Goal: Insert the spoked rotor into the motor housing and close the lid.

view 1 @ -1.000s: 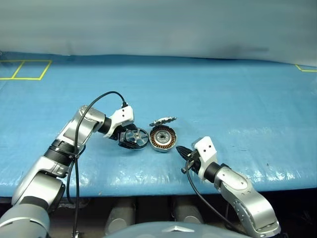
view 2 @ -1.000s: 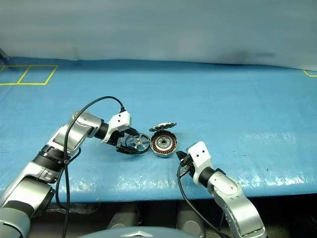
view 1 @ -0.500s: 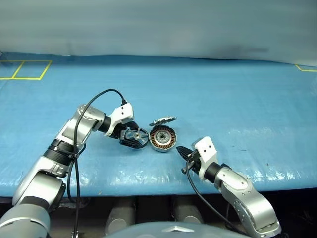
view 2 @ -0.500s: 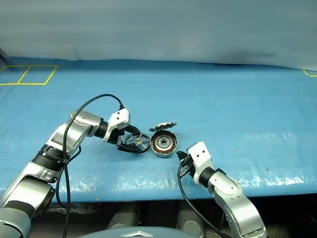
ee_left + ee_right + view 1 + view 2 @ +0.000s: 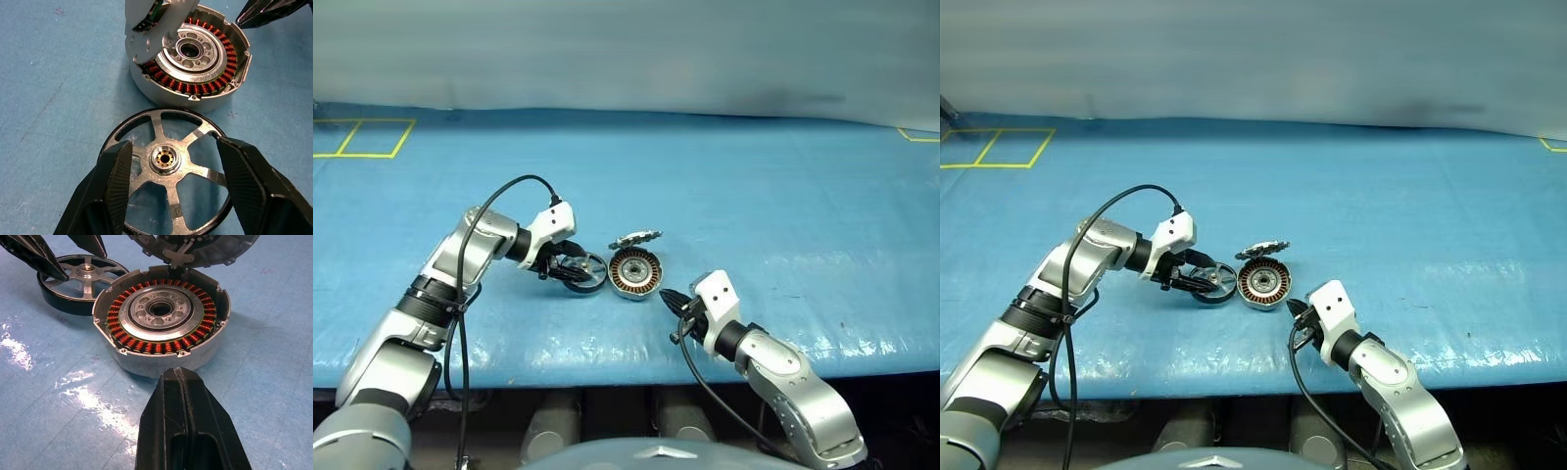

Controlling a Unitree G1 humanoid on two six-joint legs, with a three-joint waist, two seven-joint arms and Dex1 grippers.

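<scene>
Two black fingers of the left gripper (image 5: 168, 161) straddle the hub of the spoked rotor (image 5: 168, 169), lower centre. The motor housing (image 5: 193, 54) sits just beside it. The right gripper (image 5: 183, 396), pressed shut and empty, points at the housing.

Both arms are clad in rounded silver-grey shells, separated at the joints by black rings. Each wrist ends in a white, blocky housing; the right one shows two small dark dots on its upper face, probably screws. A black cable loops free above the left arm (image 5: 460, 264) and plugs in at the top of its white wrist block. A second black cable hangs in a curve below the right arm (image 5: 773, 367). The left gripper (image 5: 168, 154) has two matte black, wedge-shaped fingers with flat pads. The right gripper (image 5: 182, 404) has matching black fingers, tapering to a blunt tip.
</scene>
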